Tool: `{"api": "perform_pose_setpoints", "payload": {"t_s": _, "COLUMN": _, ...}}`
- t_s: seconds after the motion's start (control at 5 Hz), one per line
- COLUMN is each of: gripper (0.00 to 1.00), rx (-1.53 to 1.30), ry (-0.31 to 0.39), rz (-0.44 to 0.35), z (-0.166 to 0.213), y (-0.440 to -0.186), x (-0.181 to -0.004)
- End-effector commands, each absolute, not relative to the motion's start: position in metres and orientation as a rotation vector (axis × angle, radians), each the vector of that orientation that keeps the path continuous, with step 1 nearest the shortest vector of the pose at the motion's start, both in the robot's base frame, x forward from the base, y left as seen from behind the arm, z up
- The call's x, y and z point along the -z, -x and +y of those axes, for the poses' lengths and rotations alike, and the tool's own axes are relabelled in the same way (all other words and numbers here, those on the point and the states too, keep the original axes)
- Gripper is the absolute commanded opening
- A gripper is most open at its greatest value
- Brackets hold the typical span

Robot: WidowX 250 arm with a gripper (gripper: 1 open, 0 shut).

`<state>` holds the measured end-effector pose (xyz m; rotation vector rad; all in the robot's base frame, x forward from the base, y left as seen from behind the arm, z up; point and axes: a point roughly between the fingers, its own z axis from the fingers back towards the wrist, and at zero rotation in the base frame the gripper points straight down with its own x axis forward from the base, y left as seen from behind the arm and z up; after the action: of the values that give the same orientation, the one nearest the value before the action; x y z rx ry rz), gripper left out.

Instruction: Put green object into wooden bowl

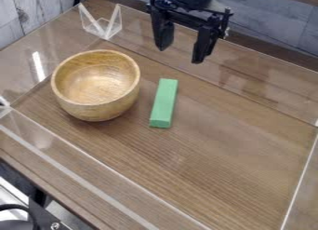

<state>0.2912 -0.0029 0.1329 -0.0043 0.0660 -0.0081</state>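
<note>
Nearest the camera, the table [187,173] is bare wood. At centre the green object [165,102] lies flat, just right of the wooden bowl [96,84], apart from it. At upper right the gripper [188,43] hangs spread, holding nothing. An off-centre descent could push the block aside.

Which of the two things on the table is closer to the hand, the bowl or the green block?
The green block. It lies flat to the right of the wooden bowl, almost straight below the open hand, while the bowl sits farther off to the left.
</note>
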Motion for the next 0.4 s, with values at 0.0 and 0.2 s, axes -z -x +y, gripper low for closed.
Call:
{"api": "perform_pose_setpoints", "payload": {"t_s": 0.0, "gripper": 1.00, "rx": -0.080, "ry": 0.009, "rz": 0.069, "z": 0.007, "y": -0.283, "x": -0.127}}
{"api": "perform_pose_setpoints", "payload": {"t_s": 0.2, "gripper": 1.00, "rx": -0.169, "ry": 0.011, "rz": 0.062, "z": 0.018, "y": -0.271, "x": -0.115}}
